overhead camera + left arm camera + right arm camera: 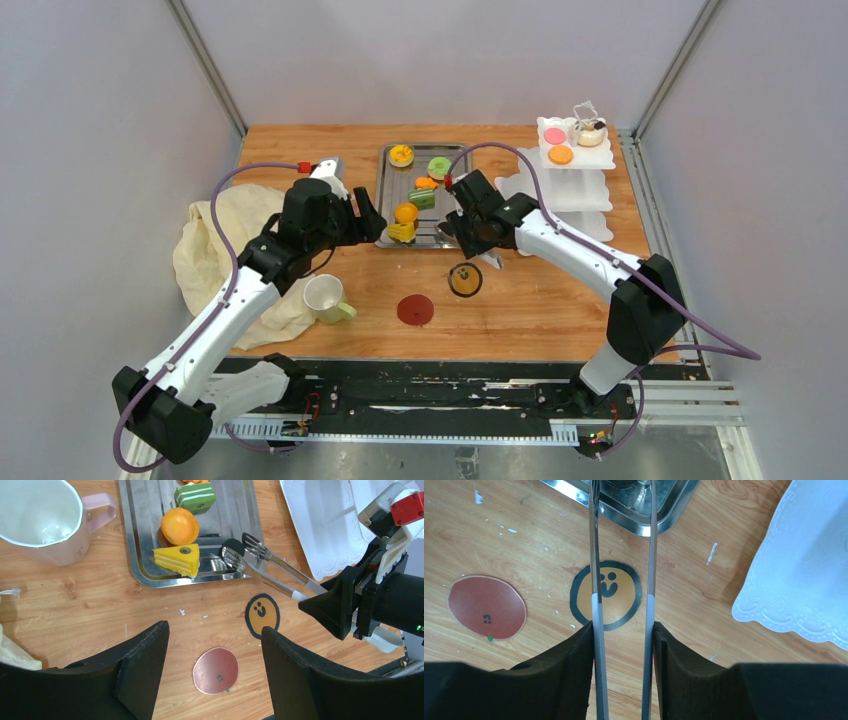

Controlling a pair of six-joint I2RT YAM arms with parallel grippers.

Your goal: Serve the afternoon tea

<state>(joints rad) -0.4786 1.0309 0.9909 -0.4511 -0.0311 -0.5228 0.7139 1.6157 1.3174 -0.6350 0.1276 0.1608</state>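
Observation:
Bite-size pastries lie on the steel tray (pixel 384 195): an orange ball (pixel 179 525), a yellow wedge (pixel 177 559), a green slice (pixel 195 497) and a green donut (pixel 438 167). The white tiered stand (pixel 575 188) carries a pink disc (pixel 554 135) and an orange tart (pixel 560 155). A pale mug (pixel 325 297) stands near the red coaster (pixel 216 670); the yellow smiley coaster (pixel 606 595) lies beside it. My right gripper (pixel 623 626) is shut on the metal tongs (pixel 595 555), whose spread tips reach the tray's near edge. My left gripper (pixel 215 628) hangs open and empty by the tray's left edge.
A crumpled cream cloth (pixel 225 250) covers the table's left side. The stand's lower tier (pixel 804 575) lies just right of the tongs. A small dessert cup (pixel 590 132) sits on the stand's top tier. Grey walls enclose the table on three sides.

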